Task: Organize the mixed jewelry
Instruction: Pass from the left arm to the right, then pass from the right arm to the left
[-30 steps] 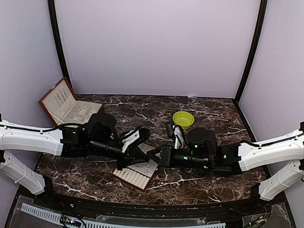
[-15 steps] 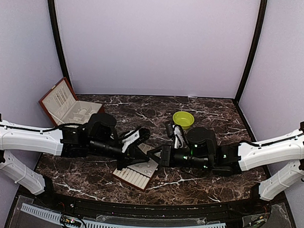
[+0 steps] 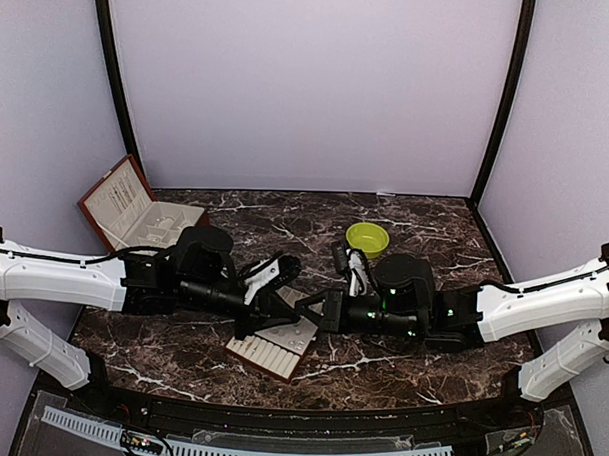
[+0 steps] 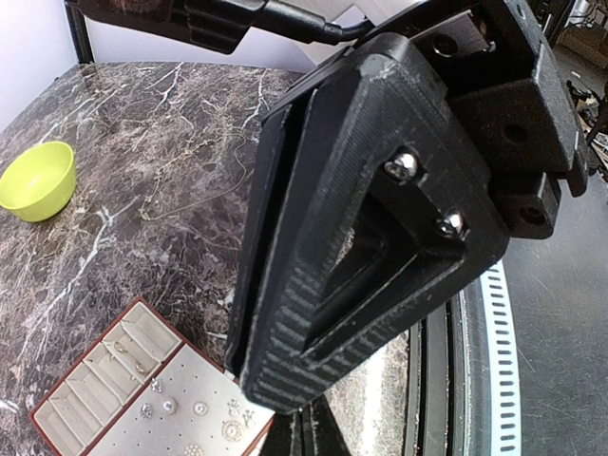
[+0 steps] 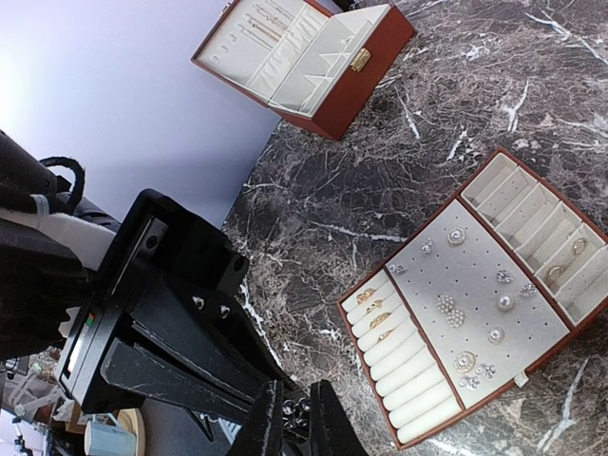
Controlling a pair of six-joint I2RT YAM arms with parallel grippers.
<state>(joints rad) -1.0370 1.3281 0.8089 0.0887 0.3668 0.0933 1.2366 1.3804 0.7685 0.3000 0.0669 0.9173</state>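
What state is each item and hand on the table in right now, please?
Reddish-brown box: lid open.
Tray: lying flat, jewelry in some slots.
Green bowl: upright, looks empty.
Left hand: shut.
Right hand: nearly closed; fully shut or not, unclear.

I see the jewelry [image 5: 445,306] as tiny pieces lying in the open tray [image 5: 418,229]. Four gold rings [image 5: 375,309] sit tucked into the ring rolls, pale studs [image 5: 503,302] lie scattered over the perforated pad, and a few small pieces [image 5: 556,271] rest in the slim end compartments.
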